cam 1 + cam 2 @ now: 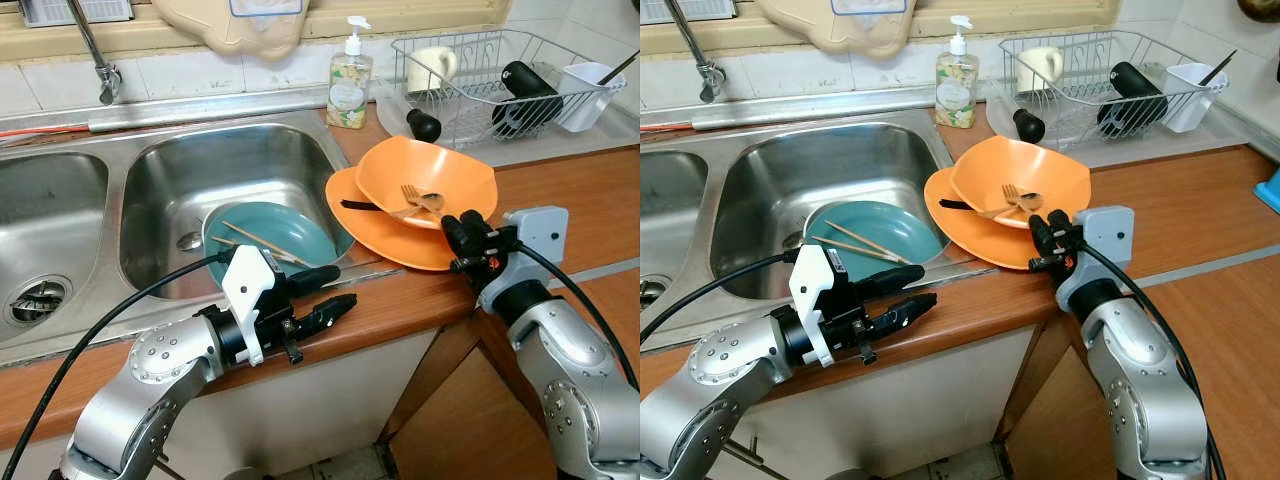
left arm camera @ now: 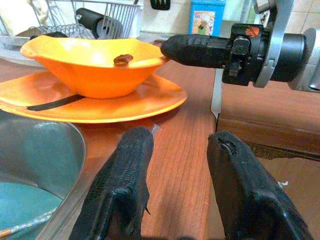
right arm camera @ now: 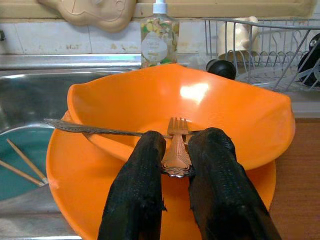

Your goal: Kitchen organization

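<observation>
An orange bowl (image 1: 440,170) sits on an orange plate (image 1: 370,228) on the wooden counter, to the right of the sink. A copper fork (image 3: 175,145) and a spoon (image 1: 432,200) lie in the bowl. My right gripper (image 3: 181,136) is at the bowl's near rim, shut on the end of the fork's handle. A dark flat utensil (image 1: 360,205) rests on the plate under the bowl. In the sink basin (image 1: 170,170), a teal plate (image 1: 300,235) carries two chopsticks (image 1: 255,240). My left gripper (image 1: 342,287) hovers open over the counter's front edge by the sink, holding nothing.
A soap bottle (image 1: 349,80) stands behind the sink. At the back right is a wire dish rack (image 1: 480,95) with a mug, a black item and a white cup. The faucet (image 1: 100,60) rises at the back left over a second basin (image 1: 40,200).
</observation>
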`<state>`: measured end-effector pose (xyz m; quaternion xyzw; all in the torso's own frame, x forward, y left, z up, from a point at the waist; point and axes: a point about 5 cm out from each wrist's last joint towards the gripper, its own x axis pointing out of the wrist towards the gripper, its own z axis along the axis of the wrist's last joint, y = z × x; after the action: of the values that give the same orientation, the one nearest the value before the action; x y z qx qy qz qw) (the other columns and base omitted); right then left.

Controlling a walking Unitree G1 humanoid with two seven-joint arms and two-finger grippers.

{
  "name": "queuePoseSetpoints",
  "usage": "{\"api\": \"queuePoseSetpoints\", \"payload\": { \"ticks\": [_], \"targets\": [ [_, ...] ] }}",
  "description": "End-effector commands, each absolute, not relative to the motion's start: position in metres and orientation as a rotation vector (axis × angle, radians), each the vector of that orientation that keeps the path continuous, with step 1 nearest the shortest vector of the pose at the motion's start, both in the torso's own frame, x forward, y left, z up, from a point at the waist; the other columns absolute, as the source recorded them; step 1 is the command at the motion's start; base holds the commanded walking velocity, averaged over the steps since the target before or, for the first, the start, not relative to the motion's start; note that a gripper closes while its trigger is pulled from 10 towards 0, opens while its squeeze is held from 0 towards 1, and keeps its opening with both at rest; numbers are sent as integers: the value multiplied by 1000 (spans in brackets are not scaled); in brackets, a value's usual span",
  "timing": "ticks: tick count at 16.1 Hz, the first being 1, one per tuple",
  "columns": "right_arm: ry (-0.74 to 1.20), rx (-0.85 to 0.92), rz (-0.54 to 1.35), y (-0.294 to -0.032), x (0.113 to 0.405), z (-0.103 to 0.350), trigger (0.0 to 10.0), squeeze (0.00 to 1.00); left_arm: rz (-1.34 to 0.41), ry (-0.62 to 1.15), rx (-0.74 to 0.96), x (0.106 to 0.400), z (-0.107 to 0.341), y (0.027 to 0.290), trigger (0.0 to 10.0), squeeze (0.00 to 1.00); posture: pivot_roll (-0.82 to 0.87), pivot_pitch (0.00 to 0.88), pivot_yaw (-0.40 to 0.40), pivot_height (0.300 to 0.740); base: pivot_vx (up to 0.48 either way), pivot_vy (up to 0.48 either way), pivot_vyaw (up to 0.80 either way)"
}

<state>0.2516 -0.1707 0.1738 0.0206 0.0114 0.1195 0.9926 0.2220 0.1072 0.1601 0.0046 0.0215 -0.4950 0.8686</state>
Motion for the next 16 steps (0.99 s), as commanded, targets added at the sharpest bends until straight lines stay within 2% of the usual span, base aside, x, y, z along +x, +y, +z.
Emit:
{"api": "queuePoseSetpoints", "payload": {
  "ticks": [1,5,9,13,16],
  "targets": [
    [-12,41,221,-176,256,182,0,0,-1044,38,36,223,162,107,10000,0,-89,0,18,740,0,0,0],
    [-80,58,212,-179,259,196,0,0,-1047,35,40,223,163,107,10000,0,-88,0,19,740,0,0,0],
    [-119,48,280,-173,259,208,0,0,-993,-32,117,234,171,108,10000,0,-86,0,16,740,0,0,0],
    [-157,35,439,-155,258,227,0,0,-897,-203,292,258,193,105,10000,0,-86,0,16,740,0,0,0],
    [-167,-3,570,-139,256,238,0,0,-844,-330,491,274,209,100,10000,0,-82,0,13,740,0,0,0]
  ]
}}
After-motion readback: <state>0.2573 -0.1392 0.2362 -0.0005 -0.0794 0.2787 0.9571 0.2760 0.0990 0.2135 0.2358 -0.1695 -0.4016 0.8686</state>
